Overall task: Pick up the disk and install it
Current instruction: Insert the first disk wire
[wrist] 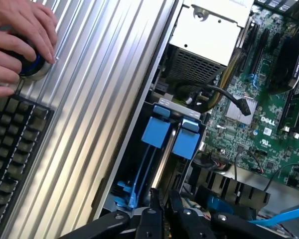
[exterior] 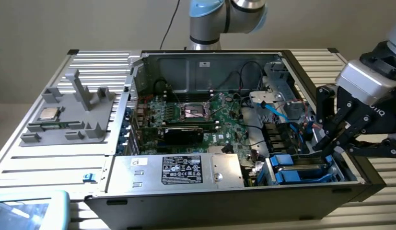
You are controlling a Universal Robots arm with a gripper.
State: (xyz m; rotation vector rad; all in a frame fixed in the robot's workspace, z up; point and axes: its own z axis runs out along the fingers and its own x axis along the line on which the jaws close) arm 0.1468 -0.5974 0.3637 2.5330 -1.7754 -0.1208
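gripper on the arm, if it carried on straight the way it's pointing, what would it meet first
Most likely the bright blue plastic brackets in the drive bay, straight ahead of the black gripper; how close they are is unclear.

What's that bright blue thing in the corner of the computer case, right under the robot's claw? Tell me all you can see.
That is the disk, showing mostly its bright blue plastic bracket: two squarish tabs and long rails running down, a silvery metal strip between them. It seems to stand on edge in the bay at the corner of the case, on the exterior view's right, beside the large silver box. The gripper hangs right over it; whether they touch is unclear.
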